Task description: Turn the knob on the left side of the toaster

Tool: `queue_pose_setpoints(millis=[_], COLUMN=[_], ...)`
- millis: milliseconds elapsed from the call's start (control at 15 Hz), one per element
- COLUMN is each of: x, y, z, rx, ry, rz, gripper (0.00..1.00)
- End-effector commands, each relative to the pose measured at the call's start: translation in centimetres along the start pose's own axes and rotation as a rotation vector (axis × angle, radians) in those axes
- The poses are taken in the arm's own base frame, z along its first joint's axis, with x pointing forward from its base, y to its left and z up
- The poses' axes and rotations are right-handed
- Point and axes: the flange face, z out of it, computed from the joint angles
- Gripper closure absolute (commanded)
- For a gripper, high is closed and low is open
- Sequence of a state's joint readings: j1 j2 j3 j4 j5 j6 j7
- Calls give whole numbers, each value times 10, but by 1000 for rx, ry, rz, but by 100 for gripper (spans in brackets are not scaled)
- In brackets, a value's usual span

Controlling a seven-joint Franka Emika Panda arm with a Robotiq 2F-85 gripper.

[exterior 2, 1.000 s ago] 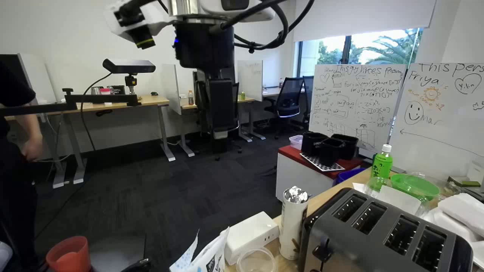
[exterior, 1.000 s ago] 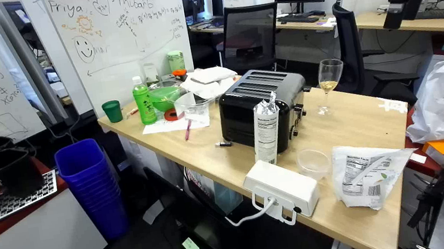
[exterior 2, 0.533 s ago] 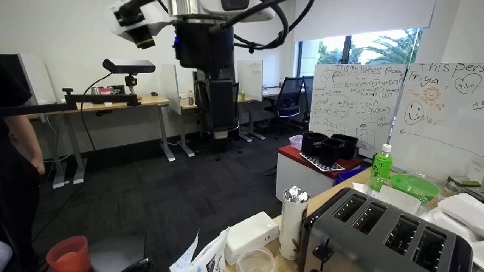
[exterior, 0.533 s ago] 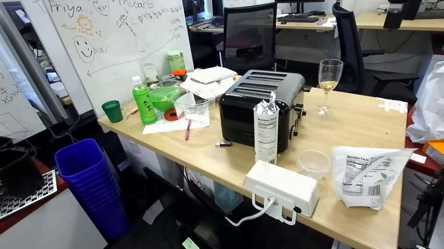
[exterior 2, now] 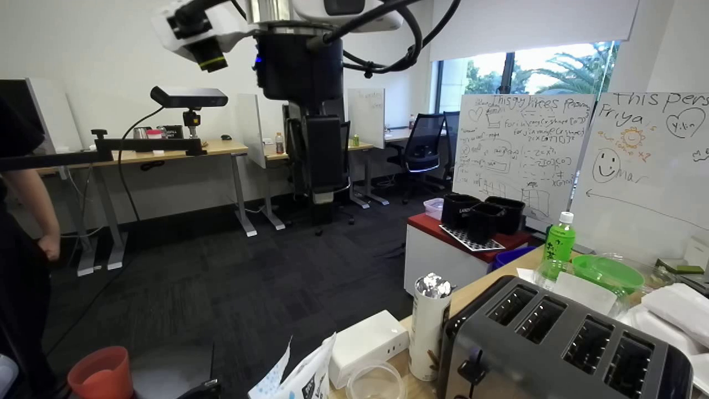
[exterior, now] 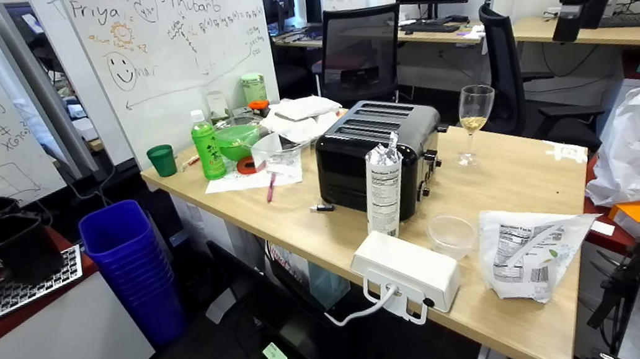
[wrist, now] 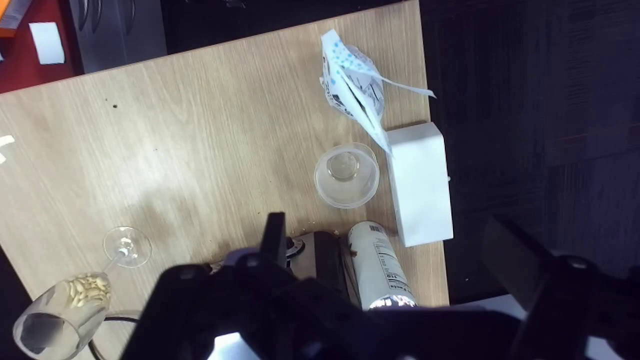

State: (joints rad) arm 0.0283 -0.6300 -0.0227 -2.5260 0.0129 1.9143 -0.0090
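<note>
A boxy black-and-silver metal toaster (exterior: pixel 351 156) is sitting mid-frame in an exterior view, its front facing right, while I am hanging well apart at upper right. In the wrist view, my black two-fingered gripper (wrist: pixel 386 222) is holding its fingers wide apart, pinching nothing. A small round black-and-silver knob (wrist: pixel 296 247), apparently the left-hand one, is showing left of and slightly below their midpoint; I am probably needing to go that way and down.

In an exterior view I count one toaster (exterior 2: pixel 545 354) with four slots (exterior 2: pixel 588 343) at four o'clock and three black bins (exterior 2: pixel 486 223) at three; the wrist view gives me one wine glass (wrist: pixel 69 309) at eight, one white box (wrist: pixel 421 185) at three and one canister (wrist: pixel 381 266) at five.
</note>
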Motion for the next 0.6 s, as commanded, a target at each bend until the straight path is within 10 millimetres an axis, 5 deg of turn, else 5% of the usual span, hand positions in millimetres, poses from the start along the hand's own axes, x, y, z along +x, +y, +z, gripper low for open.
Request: queue_pose_setpoints(millis=[0,533], x=[0,16], y=[0,15], z=[-1,62], rx=[0,110], ry=[-1,-99], rz=[0,229], gripper=[0,0])
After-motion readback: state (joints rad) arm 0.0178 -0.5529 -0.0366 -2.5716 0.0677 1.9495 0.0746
